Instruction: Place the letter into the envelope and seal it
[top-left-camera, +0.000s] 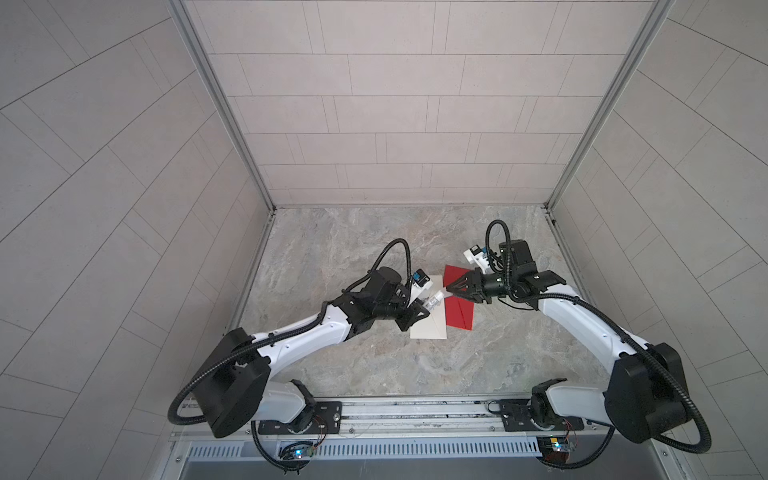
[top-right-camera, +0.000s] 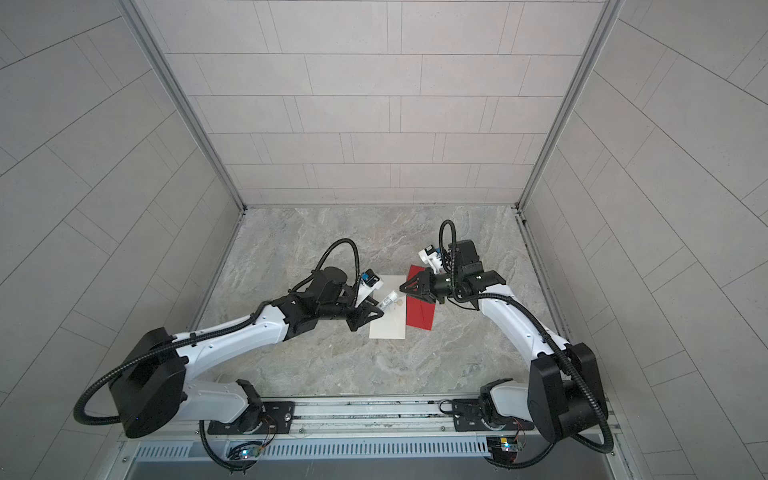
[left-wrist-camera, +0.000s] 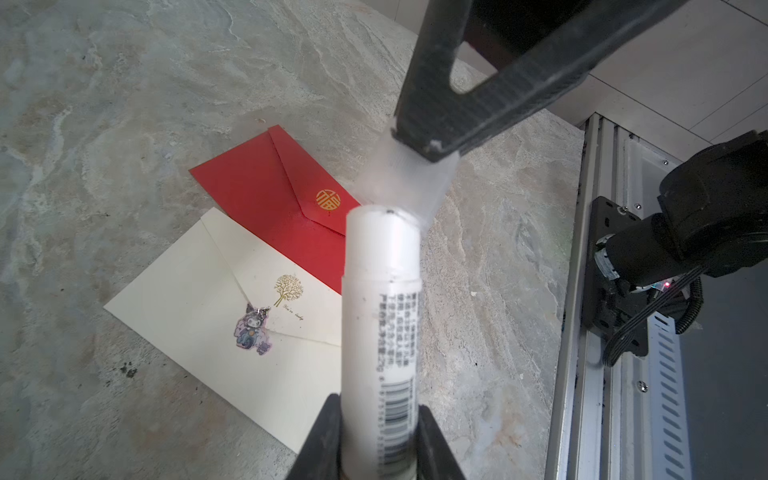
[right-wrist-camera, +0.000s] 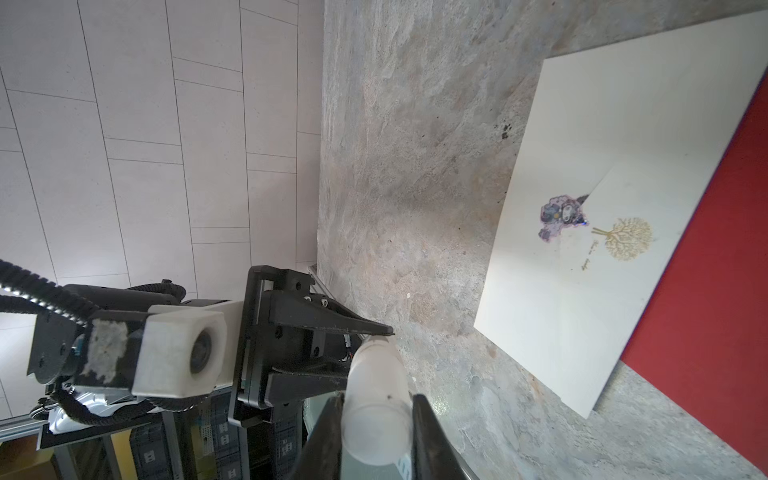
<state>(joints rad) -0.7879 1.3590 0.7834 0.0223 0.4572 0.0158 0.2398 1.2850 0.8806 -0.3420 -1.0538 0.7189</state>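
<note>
My left gripper (left-wrist-camera: 379, 415) is shut on a white glue stick (left-wrist-camera: 380, 311) with a barcode label. It holds the stick in the air over the envelopes. My right gripper (right-wrist-camera: 376, 409) is shut on the stick's frosted cap (right-wrist-camera: 376, 399), whose mouth meets the end of the tube's bare neck. In both top views the two grippers (top-left-camera: 419, 311) (top-left-camera: 451, 289) face each other tip to tip. Under them lie a cream envelope (left-wrist-camera: 208, 303), flap down with a cartoon sticker, and a red envelope (left-wrist-camera: 257, 187), flap down. The letter is out of view.
The envelopes (top-right-camera: 388, 326) (top-right-camera: 420, 313) lie side by side, the red one partly under the cream one, on the marble-patterned table (top-left-camera: 353, 257). Tiled walls close the back and both sides. A metal rail (top-left-camera: 415, 411) with the arm bases runs along the front edge.
</note>
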